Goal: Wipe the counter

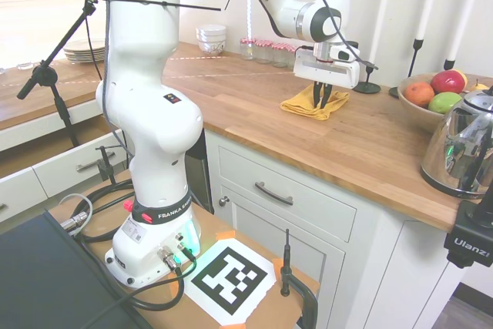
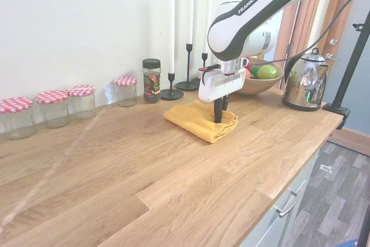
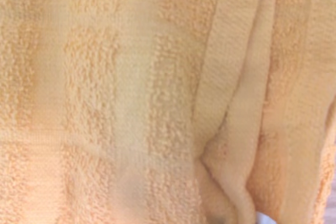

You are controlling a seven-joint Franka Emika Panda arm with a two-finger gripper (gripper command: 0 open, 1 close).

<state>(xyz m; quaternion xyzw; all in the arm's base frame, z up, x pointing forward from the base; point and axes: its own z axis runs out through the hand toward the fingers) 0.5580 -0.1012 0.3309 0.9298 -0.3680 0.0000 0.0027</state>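
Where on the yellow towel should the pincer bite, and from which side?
From straight above, on the raised fold ridge of the yellow towel. It lies bunched on the counter, and the wrist view shows a standing pleat; flat edges give no purchase. The pincer is there.

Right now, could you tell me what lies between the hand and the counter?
A folded yellow towel lies under the hand on the counter, plain in both exterior views.

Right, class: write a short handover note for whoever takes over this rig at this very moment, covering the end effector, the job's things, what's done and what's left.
End effector: pointing down into the yellow cloth, fingers close together, apparently shut on a fold.
Cloth: crumpled on the counter, in front of the candlesticks and fruit bowl.
Done: cloth reached and apparently gripped.
Left: nothing shows any wiping yet; drag the cloth across the counter, avoiding the jars and kettle.
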